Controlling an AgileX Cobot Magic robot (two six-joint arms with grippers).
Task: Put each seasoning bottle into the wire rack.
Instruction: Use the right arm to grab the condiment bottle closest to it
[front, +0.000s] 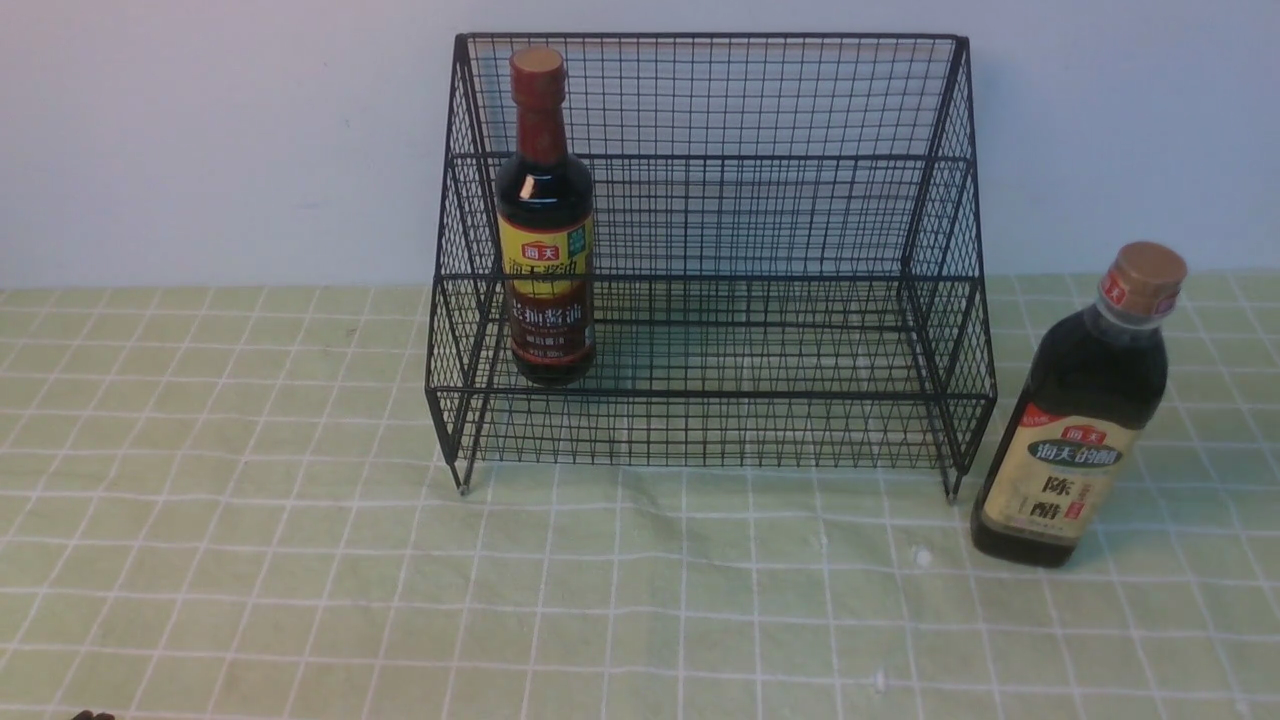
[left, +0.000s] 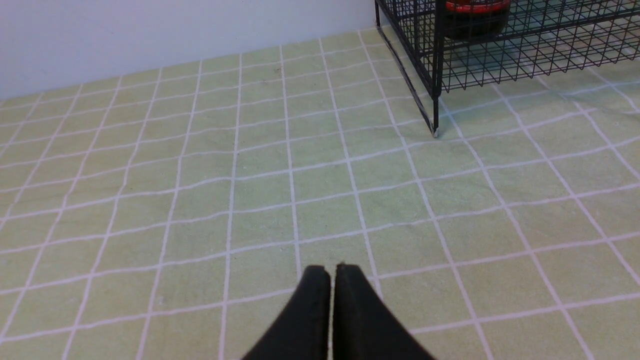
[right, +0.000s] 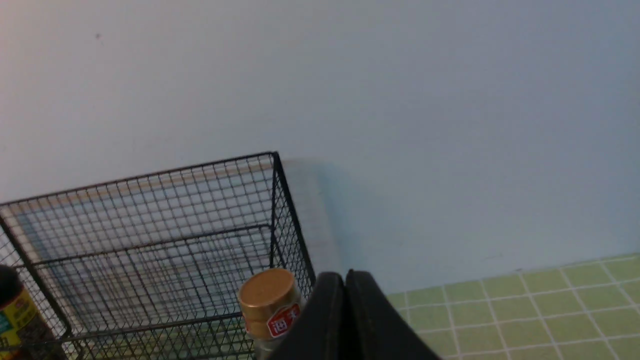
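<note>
Slim red-necked bottle (front: 545, 260) stowed in black wire-mesh rack (front: 760, 215); you likely fetch wide tan-capped bottle (front: 1085, 420), frame right, next; both arms' jaws closed, empty.

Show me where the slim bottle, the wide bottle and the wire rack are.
slim bottle (front: 545, 262), front view, yellow label.
wide bottle (front: 1066, 482), front view, cream label.
wire rack (front: 760, 100), front view, back mesh.

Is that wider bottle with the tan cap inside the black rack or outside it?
Outside. The tan-capped bottle stands on the checked cloth beside the wire rack's right end, beyond its mesh side.
</note>
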